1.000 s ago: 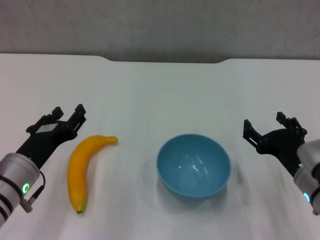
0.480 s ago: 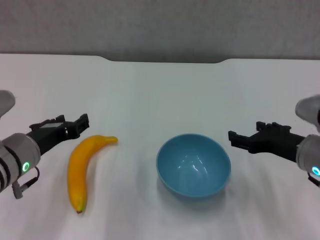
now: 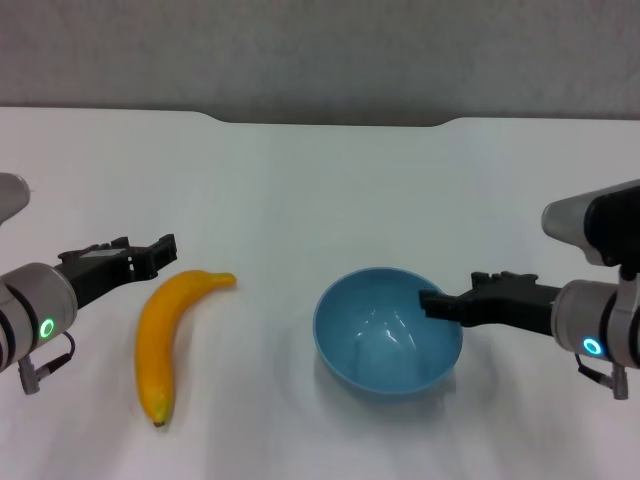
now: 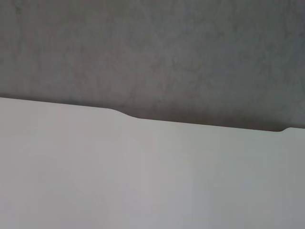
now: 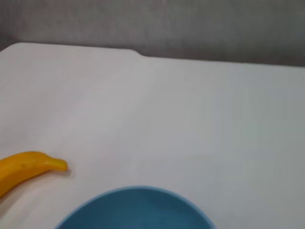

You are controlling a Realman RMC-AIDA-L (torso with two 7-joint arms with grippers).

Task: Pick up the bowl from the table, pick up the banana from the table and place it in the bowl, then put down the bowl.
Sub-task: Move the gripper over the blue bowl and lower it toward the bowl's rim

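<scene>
two grippers reach in from opposite edges of the head view over a white table (image 3: 320, 190). right gripper (image 3: 437, 301) comes from the right edge at mid height, lying flat, its black tip over the right rim of the bowl (image 3: 385, 335); it seems about level with the rim, though whether it touches cannot be told. whether its fingers are open cannot be told, and it holds nothing that shows. bowl, light blue and empty, sits lower centre. banana (image 3: 165, 340) lies lower left, well apart from the bowl, long axis running from the stem at upper right down to the dark tip at lower left. left gripper (image 3: 160, 251) comes from the left edge, its tip just beside the stem end, nothing in it; how far open it is cannot be told. judged from this, each arm is nearer its own object: right for bowl, left for banana.
</scene>
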